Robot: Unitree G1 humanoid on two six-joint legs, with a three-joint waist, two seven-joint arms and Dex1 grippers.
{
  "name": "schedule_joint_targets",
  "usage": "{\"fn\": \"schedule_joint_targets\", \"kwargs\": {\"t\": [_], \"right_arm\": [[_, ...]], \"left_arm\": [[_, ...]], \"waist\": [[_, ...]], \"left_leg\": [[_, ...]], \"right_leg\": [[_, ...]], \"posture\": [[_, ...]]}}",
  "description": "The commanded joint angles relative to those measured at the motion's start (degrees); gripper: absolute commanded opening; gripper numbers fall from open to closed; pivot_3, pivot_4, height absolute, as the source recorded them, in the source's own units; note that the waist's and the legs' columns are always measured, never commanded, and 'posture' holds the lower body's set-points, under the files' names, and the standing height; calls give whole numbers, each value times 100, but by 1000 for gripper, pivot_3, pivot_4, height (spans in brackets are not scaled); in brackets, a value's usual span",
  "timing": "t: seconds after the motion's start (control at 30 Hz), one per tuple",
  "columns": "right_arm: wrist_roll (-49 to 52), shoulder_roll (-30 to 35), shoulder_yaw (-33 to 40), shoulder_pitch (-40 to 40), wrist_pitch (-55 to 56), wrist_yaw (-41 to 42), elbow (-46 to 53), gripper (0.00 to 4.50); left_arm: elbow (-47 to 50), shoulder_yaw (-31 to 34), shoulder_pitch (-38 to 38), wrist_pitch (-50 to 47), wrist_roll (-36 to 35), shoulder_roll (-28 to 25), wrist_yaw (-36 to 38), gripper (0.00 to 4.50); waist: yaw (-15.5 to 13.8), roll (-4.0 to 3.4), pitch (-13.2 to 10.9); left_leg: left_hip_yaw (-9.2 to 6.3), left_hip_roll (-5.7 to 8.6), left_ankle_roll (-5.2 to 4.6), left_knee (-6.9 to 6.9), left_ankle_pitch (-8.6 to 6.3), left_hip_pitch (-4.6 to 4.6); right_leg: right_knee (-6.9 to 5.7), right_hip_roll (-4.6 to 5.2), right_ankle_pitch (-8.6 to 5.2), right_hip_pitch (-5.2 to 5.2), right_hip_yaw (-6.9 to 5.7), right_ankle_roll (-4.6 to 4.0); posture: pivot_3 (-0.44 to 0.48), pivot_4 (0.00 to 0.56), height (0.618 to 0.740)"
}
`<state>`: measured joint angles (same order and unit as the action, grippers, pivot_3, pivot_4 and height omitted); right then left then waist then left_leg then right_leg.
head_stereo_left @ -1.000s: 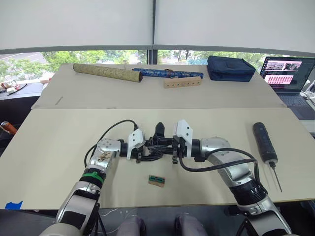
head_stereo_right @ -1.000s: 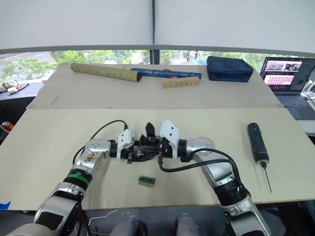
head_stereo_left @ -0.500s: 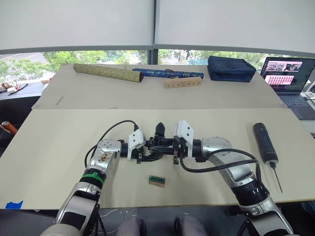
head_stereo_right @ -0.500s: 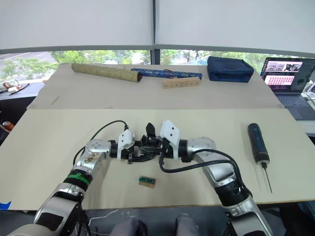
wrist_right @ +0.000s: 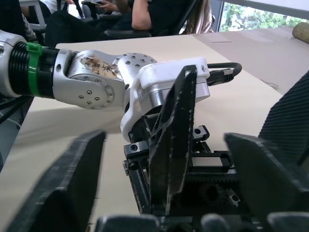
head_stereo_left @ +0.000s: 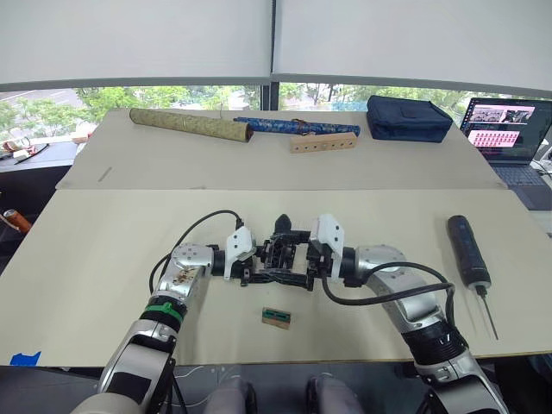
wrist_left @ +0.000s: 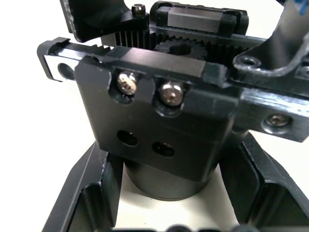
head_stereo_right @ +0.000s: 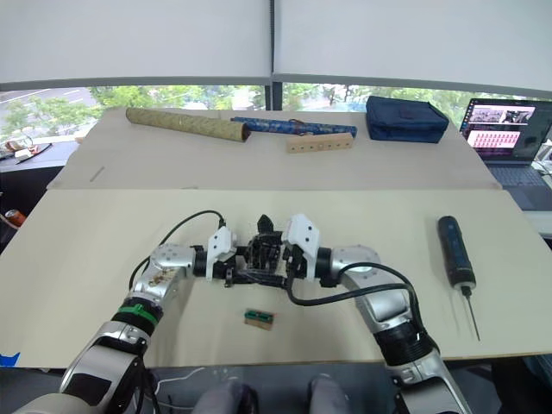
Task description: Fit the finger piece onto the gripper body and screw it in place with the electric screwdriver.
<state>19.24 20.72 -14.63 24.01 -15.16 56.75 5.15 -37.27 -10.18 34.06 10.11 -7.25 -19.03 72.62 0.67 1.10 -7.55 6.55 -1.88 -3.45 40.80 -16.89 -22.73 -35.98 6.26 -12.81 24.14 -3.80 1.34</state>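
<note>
Gripper body (head_stereo_left: 278, 255) sat on the table (head_stereo_left: 103, 250) at mid-front, between the two robot grippers. All else is placed off it. Left gripper (head_stereo_left: 247, 263) came in from its left side, fingers spread wide around the round base, apparently clamping, per the left wrist view. Right gripper (head_stereo_left: 304, 263) came in from the right, fingers (wrist_right: 63, 183) also apart, straddling the toothed top; whether they touched it couldn't be told. Electric screwdriver (head_stereo_left: 466, 252) lay well apart to the body's right, long axis roughly front-to-back, bit pointing toward the robot, so the right arm was much nearer to it. Finger piece (head_stereo_left: 280, 226) stood upright on the body's far side, tip up, looking seated already. Judged: fitting about done; next move hinges on the right arm reaching out to the driver. Small tan block (head_stereo_left: 275, 317) lay just in front of the body.
</note>
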Motion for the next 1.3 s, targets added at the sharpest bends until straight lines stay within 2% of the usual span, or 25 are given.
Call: {"fn": "schedule_joint_targets", "kwargs": {"t": [0.03,0.13,0.2,0.33,0.47,0.5,0.63,0.7,0.83,0.93,1.0,1.07,1.17,1.3], "right_arm": [[234,4,239,19,256,148,294,4467],[440,-47,390,23,416,262,394,4500],[556,-77,469,11,496,322,452,4500],[732,-100,636,-33,688,394,647,4500],[1126,177,916,-174,404,431,1157,4500],[1256,355,1089,-312,258,384,1361,4500],[1645,908,1682,-889,-156,104,1963,4500],[1715,1230,2228,-1449,-229,-41,2180,4500],[1660,1583,3339,-2404,-226,-483,2323,4500],[1677,1456,4045,-2864,-157,-1036,2426,4500],[1545,1176,4576,-3517,119,-1240,2527,4500],[1518,808,5058,-4133,317,-1480,2584,4500],[1280,382,5435,-5011,833,-1455,2536,4500],[1148,-116,5761,-5666,1395,-1612,2397,4500]], "left_arm": [[-134,-86,-170,-106,137,-23,-114,2327],[-139,-6,-183,-176,92,12,-268,3866],[-135,14,-195,-147,80,2,-297,4412],[-81,176,-273,-11,-12,-141,-320,4412],[476,409,-697,-189,-389,-576,77,4412],[774,505,-904,-366,-571,-852,333,4412],[1438,972,-1330,-580,-1007,-1503,435,4412],[1899,1248,-1549,-836,-1297,-1840,517,4412],[3236,1660,-1862,-1617,-2055,-2159,450,4412],[4023,1852,-1929,-2219,-2600,-2238,303,4412],[4414,1827,-1952,-2250,-2529,-2495,427,4412],[4692,1938,-1894,-2608,-2796,-2602,315,4412],[4971,2033,-1850,-3091,-3195,-2728,273,4412],[5192,2086,-1663,-3539,-3542,-2789,138,4412]], "waist": [[0,0,0],[-11,0,0],[-11,0,0],[-3,0,0],[58,-2,-1],[64,-2,-1],[43,-6,-8],[-3,-6,-18],[-159,-6,-29],[-173,-6,-30],[-167,-5,-30],[-170,-6,-31],[-159,-20,-35],[-97,-27,-41]], "left_leg": [[0,0,0,0,0,0],[-3,0,-6,1,-3,1],[-3,-1,-5,0,-3,3],[-3,-2,-6,0,-3,8],[-3,-8,0,-6,0,10],[-3,-9,1,-11,1,11],[-2,-15,37,-28,17,11],[-2,-13,30,-35,13,9],[-5,1,8,-30,-1,-10],[-5,4,11,-3,1,-17],[-2,5,10,-3,0,-12],[-6,0,22,-11,6,-9],[-6,-1,38,-20,15,-7],[2,0,29,-20,10,6]], "right_leg": [[-1,0,0,0,0,0],[-4,1,0,-1,0,0],[-6,1,0,-2,0,0],[-12,1,0,-2,0,-1],[-13,-2,0,4,1,-3],[-12,-2,0,7,1,-4],[-4,-2,-5,13,-2,-10],[1,7,-5,13,-5,-11],[14,30,-5,13,-14,-9],[14,34,-2,6,-11,-5],[12,31,-1,2,-3,-2],[11,18,-5,2,-7,3],[0,12,-17,7,-4,9],[-1,9,-21,2,18,14]], "posture": [[0,150,740],[0,150,740],[0,150,740],[0,150,740],[0,150,740],[0,150,740],[0,150,740],[0,150,740],[0,150,740],[0,150,740],[0,150,740],[0,150,740],[0,150,740],[0,150,740]]}}
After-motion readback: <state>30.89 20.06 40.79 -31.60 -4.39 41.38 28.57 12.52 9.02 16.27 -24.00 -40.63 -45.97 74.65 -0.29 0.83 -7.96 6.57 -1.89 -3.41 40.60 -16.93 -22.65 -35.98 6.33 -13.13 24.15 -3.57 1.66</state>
